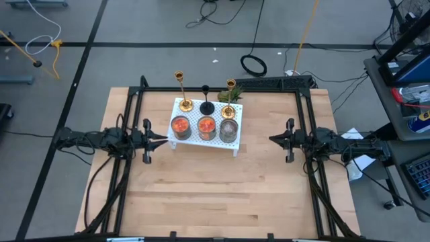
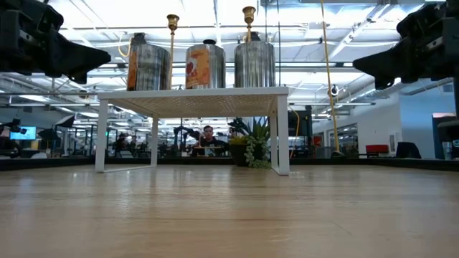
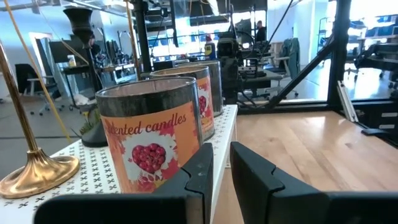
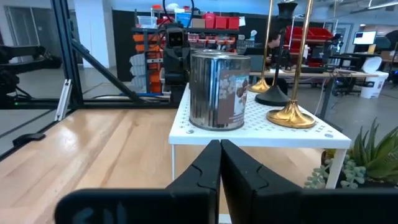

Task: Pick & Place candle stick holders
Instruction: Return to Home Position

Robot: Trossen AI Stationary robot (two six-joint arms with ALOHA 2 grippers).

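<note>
Nearest in its own wrist view, the left gripper (image 3: 222, 155) shows a narrow gap between its fingers, with nothing in it. Its tips sit just beside the end of the white shelf (image 3: 74, 186) and the first of the candle jars (image 3: 152, 140). The right gripper (image 4: 220, 146) is pressed together and empty, and it points at the shelf's other end from farther off.

In the high view the two arms lie at middle left and middle right of the frame, over the worktop (image 1: 215, 195), with the shelf between them at upper centre.

To go home cleanly, the left arm should probably draw straight back along its own line before it lifts or swings. A sideways sweep this close could catch the shelf or the jar. The right arm has more room.

Beyond the jars, along the shelf's upper edge, all three candle stick holders stand upright: the left gold holder (image 1: 185, 104), the black holder (image 1: 206, 107) and the right gold holder (image 1: 228, 111). Their slim stems look easy to topple if the shelf is jolted.
</note>
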